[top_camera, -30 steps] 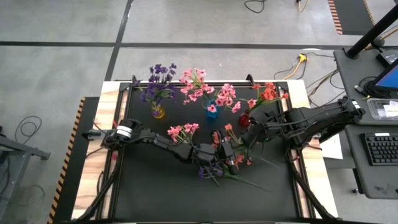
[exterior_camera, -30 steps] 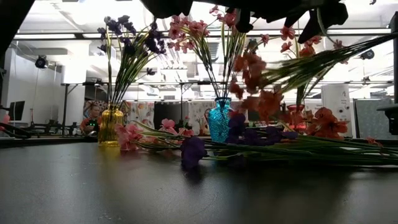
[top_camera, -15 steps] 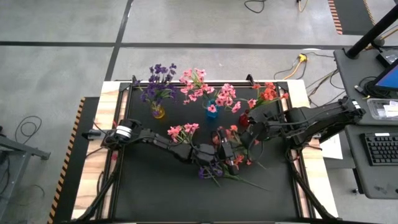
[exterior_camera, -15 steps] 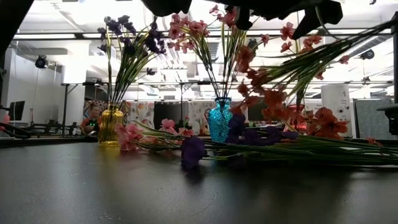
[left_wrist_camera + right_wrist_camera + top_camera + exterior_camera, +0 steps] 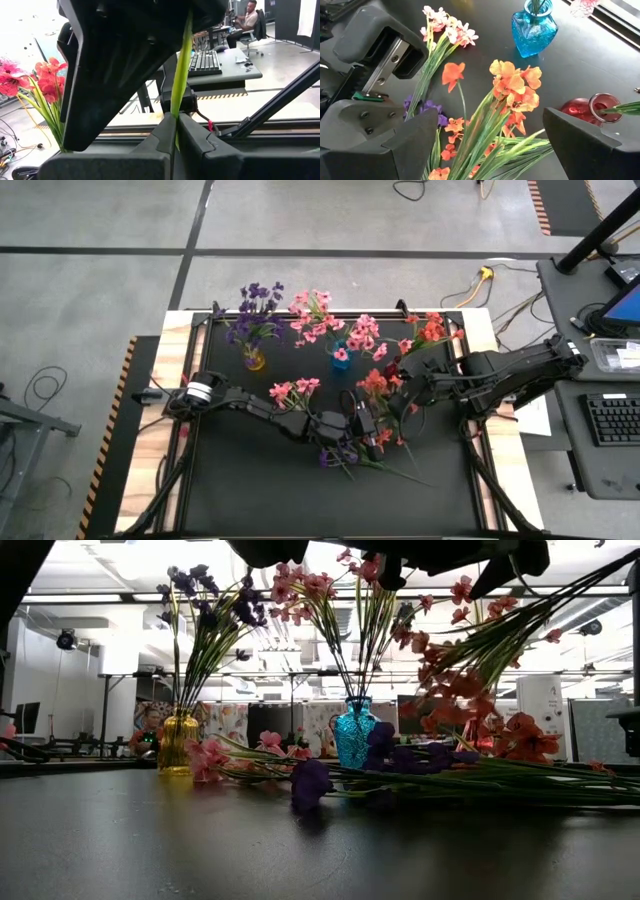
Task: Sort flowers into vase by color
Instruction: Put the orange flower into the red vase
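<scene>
A coral-red sprig (image 5: pixel 375 383) is up off the table at the middle, blossoms low and stem (image 5: pixel 560 600) slanting up to the right. My left gripper (image 5: pixel 375 428) (image 5: pixel 176 116) is shut on its green stem. My right gripper (image 5: pixel 405 393) (image 5: pixel 490 115) is open, its fingers standing apart on either side of the sprig's stems and leaves (image 5: pixel 492 135) without visibly touching them. Along the far side stand a yellow vase (image 5: pixel 255 360) with purple flowers, a blue vase (image 5: pixel 341 360) with pink ones and a red vase (image 5: pixel 393 370) with coral ones. My left gripper pinches the sprig's thin green stem (image 5: pixel 181 75) between its two fingers (image 5: pixel 162 135). The fingers lie across the stem, which runs up from them in front of the right gripper's dark body. The sprig is lifted clear and tilted, with the blossoms at the lower end.
More sprigs lie in a pile on the black mat near the grippers: pink (image 5: pixel 293 390), purple (image 5: pixel 330 457) and coral (image 5: pixel 385 438), their stems (image 5: pixel 400 470) trailing toward the near right. A keyboard and desk stand past the table's right edge (image 5: pixel 620 420).
The held coral sprig has tipped steeper: its blossoms swung to the right and its stem end rose, turning about the place where it is held. The pile on the table and the vases stayed put.
</scene>
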